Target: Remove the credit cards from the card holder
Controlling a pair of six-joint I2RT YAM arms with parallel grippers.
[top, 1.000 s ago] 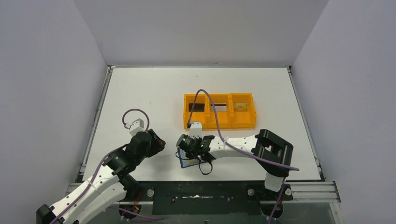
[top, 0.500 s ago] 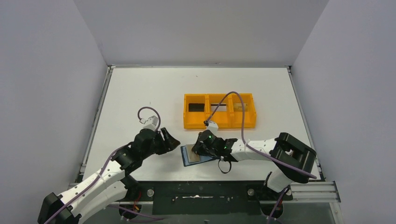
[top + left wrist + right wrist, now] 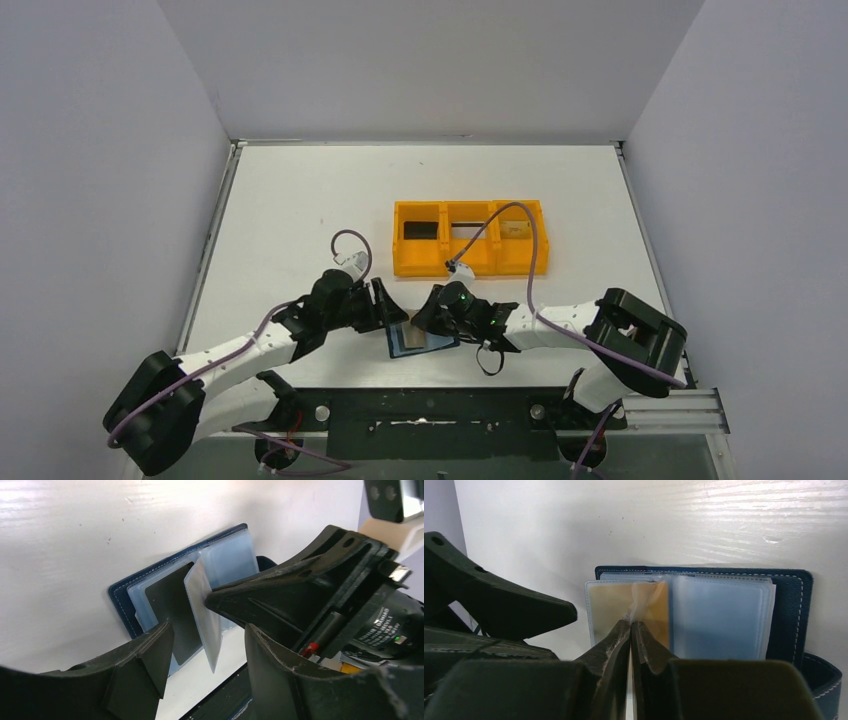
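The navy card holder point(image 3: 397, 347) lies open near the front edge. In the right wrist view, my right gripper point(image 3: 630, 624) is shut on the edge of one clear sleeve of the card holder point(image 3: 791, 605), holding that page upright. A pale beige credit card point(image 3: 606, 612) shows inside that sleeve. In the left wrist view, a dark card point(image 3: 172, 607) sits in a flat sleeve of the card holder point(image 3: 122, 597). My left gripper point(image 3: 209, 630) is open, its jaws on either side of the raised sleeve point(image 3: 205, 617) without touching it.
An orange three-compartment tray point(image 3: 470, 266) stands just behind the two grippers, with a dark card point(image 3: 421, 229) in its left compartment. The table's front edge and the black base rail point(image 3: 430, 410) run close below the card holder.
My left arm has swung right, bringing its open jaws up to the card holder. The right gripper has shifted slightly right, still pinching the sleeve.
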